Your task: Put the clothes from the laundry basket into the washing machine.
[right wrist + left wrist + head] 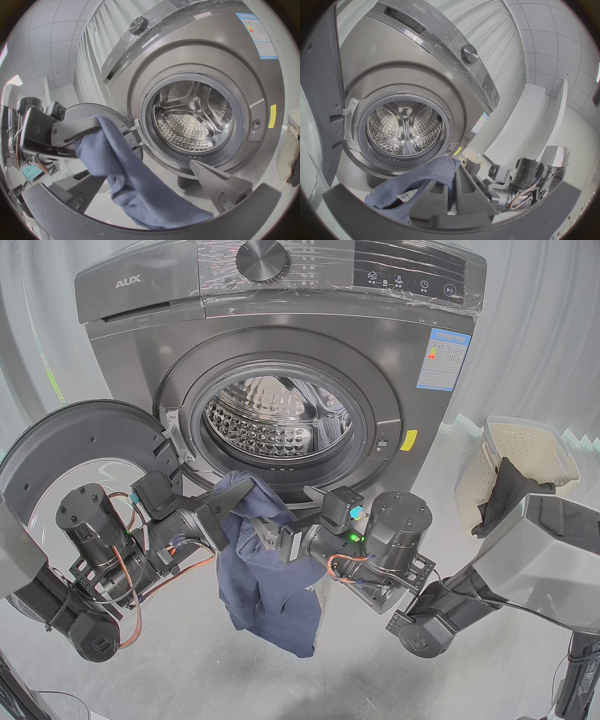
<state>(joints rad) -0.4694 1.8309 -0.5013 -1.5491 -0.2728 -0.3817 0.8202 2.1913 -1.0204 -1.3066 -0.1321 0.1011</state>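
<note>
Bright, even light falls from above; a lit ceiling panel (14, 80) shows. The washing machine drum (275, 415) throws back hard highlights, and the plastic film (312, 268) over the controls glints. Shadows are soft. Both wrist views bulge, ringed by dark corners.

Our left arm (181, 524) comes in from the left, and our left gripper (240, 491) is clamped on a blue garment (262, 577). Our right arm (381, 534) comes in from the right, pointing towards the left one. Our right gripper (284, 515) has its jaws spread wide, with the cloth hanging between them.
</note>
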